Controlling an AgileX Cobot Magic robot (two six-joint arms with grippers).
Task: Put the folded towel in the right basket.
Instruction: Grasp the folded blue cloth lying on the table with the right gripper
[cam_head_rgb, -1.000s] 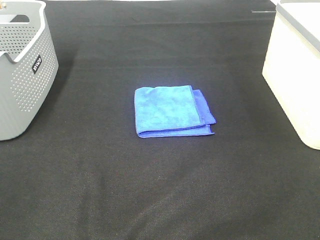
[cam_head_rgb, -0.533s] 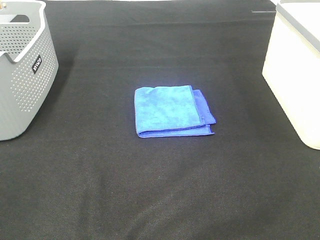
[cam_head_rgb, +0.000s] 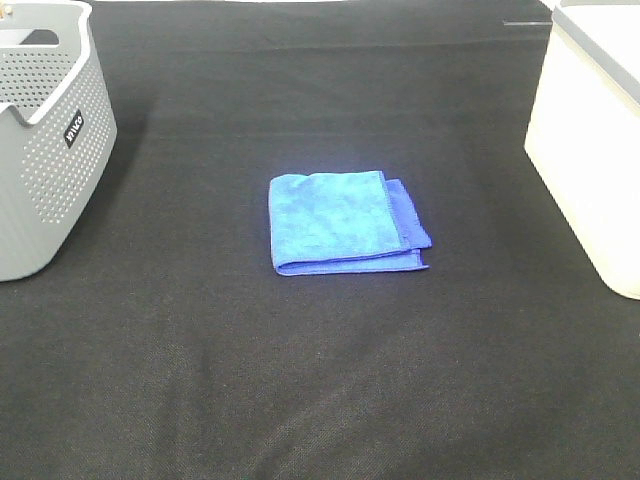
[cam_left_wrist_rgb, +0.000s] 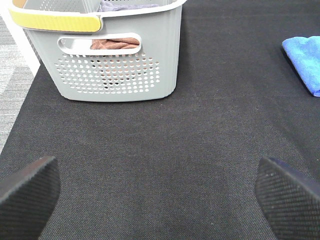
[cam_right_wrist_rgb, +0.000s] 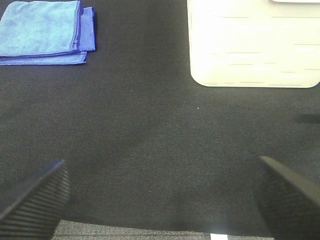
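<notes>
A folded blue towel lies flat on the black table, near its middle. It also shows in the right wrist view and partly in the left wrist view. The white right basket stands at the table's right edge and shows in the right wrist view. My left gripper is open and empty, well above the table near the grey basket. My right gripper is open and empty near the table's front edge, apart from the towel. Neither gripper shows in the exterior view.
A grey perforated basket stands at the left; in the left wrist view it has a yellow rim piece and cloth inside. The black table cloth ends at a front edge in the right wrist view.
</notes>
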